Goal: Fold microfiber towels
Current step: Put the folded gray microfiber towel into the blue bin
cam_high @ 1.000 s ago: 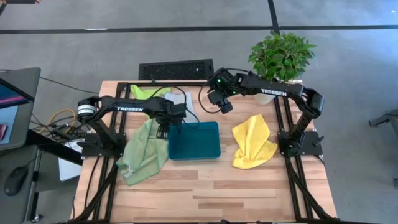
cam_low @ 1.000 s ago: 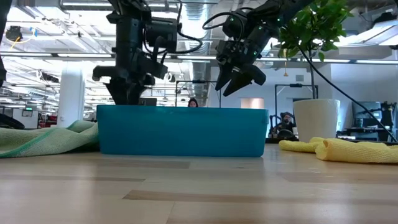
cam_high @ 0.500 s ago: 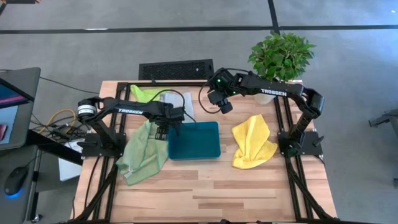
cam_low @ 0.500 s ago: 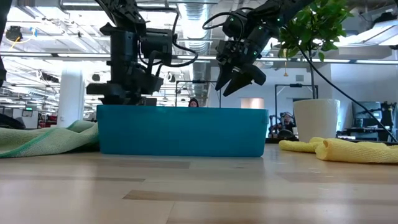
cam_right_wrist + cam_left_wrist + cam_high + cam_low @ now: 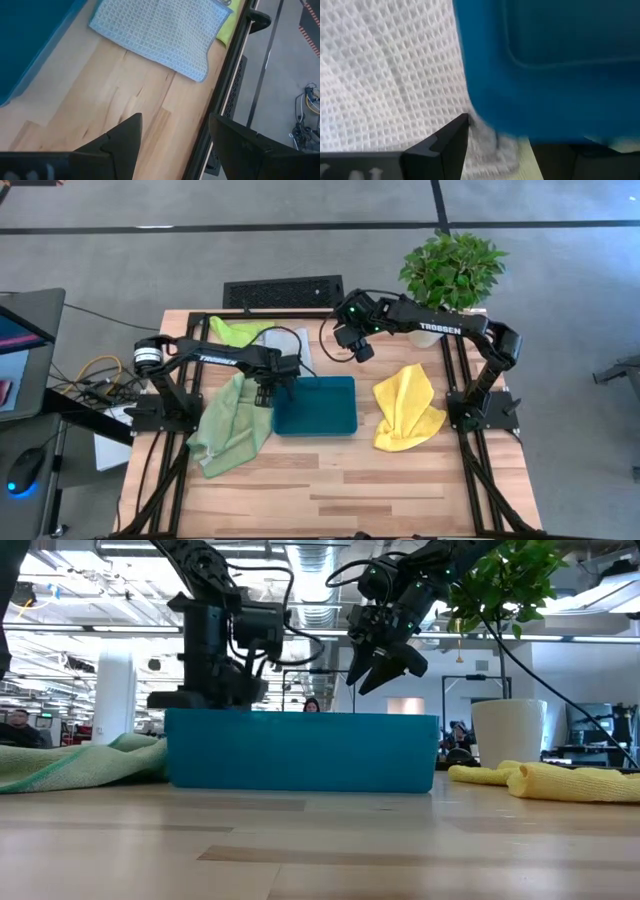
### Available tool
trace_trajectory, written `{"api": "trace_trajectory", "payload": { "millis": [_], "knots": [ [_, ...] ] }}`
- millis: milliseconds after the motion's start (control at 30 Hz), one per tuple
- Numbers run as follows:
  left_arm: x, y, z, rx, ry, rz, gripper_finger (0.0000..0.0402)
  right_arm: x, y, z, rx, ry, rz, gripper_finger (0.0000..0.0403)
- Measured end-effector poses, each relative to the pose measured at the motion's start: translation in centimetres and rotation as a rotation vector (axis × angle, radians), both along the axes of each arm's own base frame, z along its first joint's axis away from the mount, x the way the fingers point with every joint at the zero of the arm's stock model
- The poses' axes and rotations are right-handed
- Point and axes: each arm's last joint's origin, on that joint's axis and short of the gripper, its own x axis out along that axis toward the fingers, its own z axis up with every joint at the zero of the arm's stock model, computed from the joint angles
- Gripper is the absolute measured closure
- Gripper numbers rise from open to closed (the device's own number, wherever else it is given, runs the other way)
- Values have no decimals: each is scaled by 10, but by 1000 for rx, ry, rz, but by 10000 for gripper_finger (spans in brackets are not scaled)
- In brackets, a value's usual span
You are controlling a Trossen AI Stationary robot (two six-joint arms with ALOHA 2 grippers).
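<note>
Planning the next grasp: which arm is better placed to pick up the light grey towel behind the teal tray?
Left. The left gripper is low at the teal tray corner, right over the light grey towel. The right gripper hangs open, high above the table.

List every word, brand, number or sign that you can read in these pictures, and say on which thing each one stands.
"TROSSEN": white letters on the dark left arm, in the high view.
"TROSSEN": white letters on the dark right arm, in the high view.
Small wall signs far behind the table, in the low view: too small to read.
Pale marks on the left end effector's body, left wrist view: cut off, unreadable.
</note>
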Motion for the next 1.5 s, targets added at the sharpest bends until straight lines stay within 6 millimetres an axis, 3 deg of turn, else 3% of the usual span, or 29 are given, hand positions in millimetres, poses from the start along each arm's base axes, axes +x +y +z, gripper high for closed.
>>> {"api": "trace_trajectory", "payload": {
  "millis": [267,600,900,1500],
  "knots": [
    [3,4,-16,106,74,24,227,0,0,0,-6,3,-6,148],
    [4,5,-17,98,97,49,389,-1,0,1,-15,9,-13,148],
    [19,10,8,94,54,89,352,-3,1,7,-27,-6,-14,148],
    [18,9,6,56,29,179,346,-4,1,6,-26,0,-16,148]
  ]
}}
